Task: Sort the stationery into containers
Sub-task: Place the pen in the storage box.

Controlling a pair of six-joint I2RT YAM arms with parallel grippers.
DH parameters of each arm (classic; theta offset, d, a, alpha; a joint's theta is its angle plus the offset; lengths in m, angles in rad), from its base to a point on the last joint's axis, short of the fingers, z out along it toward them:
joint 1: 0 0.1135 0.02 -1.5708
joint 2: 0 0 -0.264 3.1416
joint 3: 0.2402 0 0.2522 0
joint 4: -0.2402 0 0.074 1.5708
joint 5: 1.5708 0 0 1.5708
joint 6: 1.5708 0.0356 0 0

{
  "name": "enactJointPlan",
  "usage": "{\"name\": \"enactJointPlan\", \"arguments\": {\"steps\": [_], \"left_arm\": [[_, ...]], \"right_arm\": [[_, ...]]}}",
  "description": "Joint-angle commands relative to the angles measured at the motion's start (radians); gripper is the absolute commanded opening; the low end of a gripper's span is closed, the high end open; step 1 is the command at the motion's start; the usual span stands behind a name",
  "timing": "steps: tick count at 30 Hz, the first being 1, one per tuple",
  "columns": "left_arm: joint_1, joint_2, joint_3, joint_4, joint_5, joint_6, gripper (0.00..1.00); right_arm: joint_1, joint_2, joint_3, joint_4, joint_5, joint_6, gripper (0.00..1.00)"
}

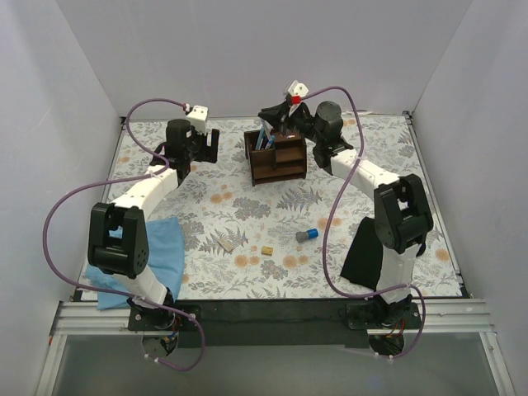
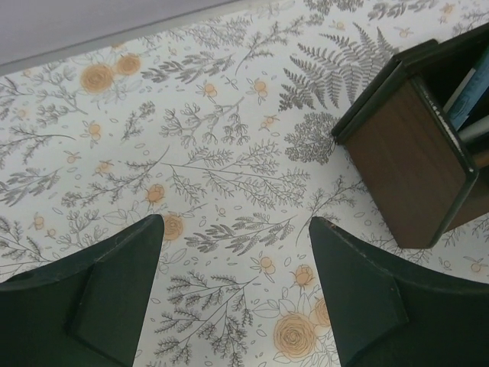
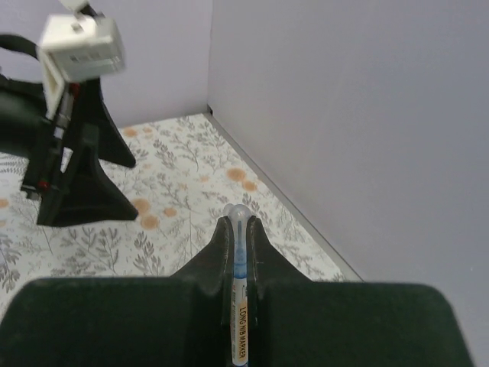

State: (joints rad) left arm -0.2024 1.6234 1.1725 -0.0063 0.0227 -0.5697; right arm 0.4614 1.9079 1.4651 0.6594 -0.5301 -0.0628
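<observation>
I see a white marker clamped between my right jaws, above the dark-brown organiser on the far side of the worktop. Pens stand in the organiser's left slot. A blue-and-grey cylinder, tan block and beige piece lie nearer me. My left jaws stand apart, empty, left of the organiser.

Lit brightly and evenly, diffuse from above. Soft, faint shadow on tabletop at the base of the organiser. Crisp floral print left of the organiser; slightly soft on left gripper fingers.
</observation>
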Motion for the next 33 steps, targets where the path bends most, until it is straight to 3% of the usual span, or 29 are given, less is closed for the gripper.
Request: {"name": "enactJointPlan", "arguments": {"steps": [1,15,29,33], "left_arm": [[0.0,0.038,0.09,-0.064,0.034,0.016,0.77],[0.0,0.056,0.105,-0.075,0.029,-0.012,0.76],[0.023,0.09,0.145,-0.05,0.043,-0.015,0.76],[0.029,0.078,0.131,-0.044,0.04,-0.013,0.76]], "right_arm": [[0.014,0.016,0.057,0.261,0.016,0.082,0.01],[0.02,0.134,0.029,0.376,0.134,0.205,0.01],[0.036,0.198,0.061,0.316,0.111,0.192,0.01],[0.036,0.18,0.028,0.306,0.119,0.182,0.26]]}}
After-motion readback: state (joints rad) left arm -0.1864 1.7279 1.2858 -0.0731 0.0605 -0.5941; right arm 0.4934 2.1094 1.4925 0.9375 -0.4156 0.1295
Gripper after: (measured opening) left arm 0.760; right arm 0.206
